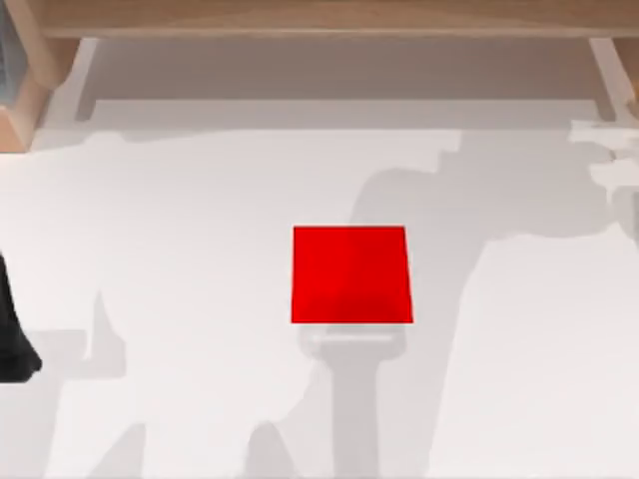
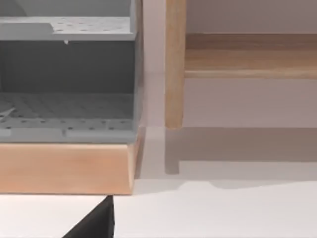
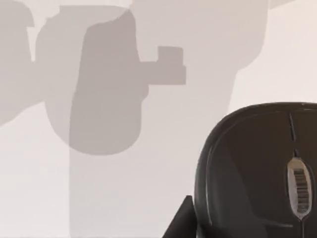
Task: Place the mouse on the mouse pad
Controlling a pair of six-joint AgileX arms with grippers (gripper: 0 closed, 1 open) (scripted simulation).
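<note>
The mouse pad (image 1: 351, 274) is a flat bright red square lying in the middle of the white table, with nothing on it. The mouse (image 3: 257, 168), dark and rounded with a scroll wheel, sits very close to the right wrist camera. My right gripper (image 3: 233, 225) is shut on it, and one black fingertip (image 3: 181, 223) presses against its side. White tabletop lies well below it, carrying the shadow of gripper and mouse. My left gripper (image 1: 15, 344) rests parked at the table's left edge, and a black part of it (image 2: 94, 223) shows in the left wrist view.
A wooden frame (image 1: 319, 15) runs along the back of the table. In the left wrist view a grey perforated shelf unit (image 2: 64, 99) on a wooden base stands beside a wooden post (image 2: 175, 64). Broad arm shadows fall around the pad.
</note>
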